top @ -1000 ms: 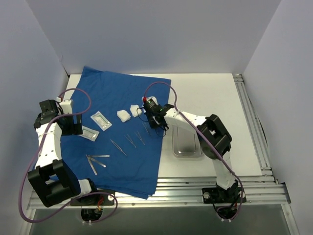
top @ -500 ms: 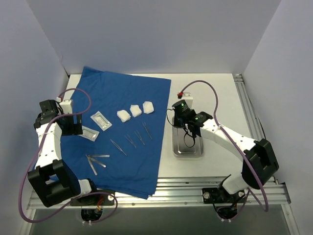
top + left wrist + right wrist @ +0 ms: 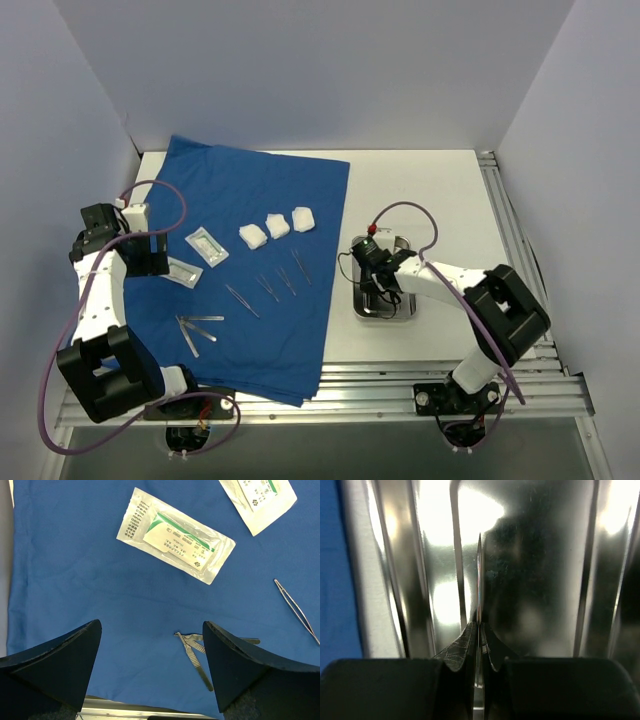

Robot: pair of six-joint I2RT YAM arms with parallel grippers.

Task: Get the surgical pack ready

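Note:
The royal-blue cloth (image 3: 250, 195) lies spread on the table's left half. On it are three white gauze pads (image 3: 277, 226), two flat packets (image 3: 207, 247) and several thin metal instruments (image 3: 268, 288). The steel tray (image 3: 402, 312) sits just right of the cloth. Low over the tray, my right gripper (image 3: 380, 288) is shut on a thin metal instrument (image 3: 479, 570), which points forward over the tray floor (image 3: 545, 580). My left gripper (image 3: 151, 627) hangs open above the cloth, with a packet (image 3: 175, 542) ahead of it and scalpel handles (image 3: 195, 655) near its right finger.
White walls enclose the table on three sides. A metal rail (image 3: 515, 250) runs along the right edge and another along the front. A second packet (image 3: 260, 500) and tweezers (image 3: 295, 610) lie on the cloth at the right of the left wrist view.
My right gripper has swung right from over the cloth near the gauze pads to the steel tray and come down low over it. The left arm has not moved.

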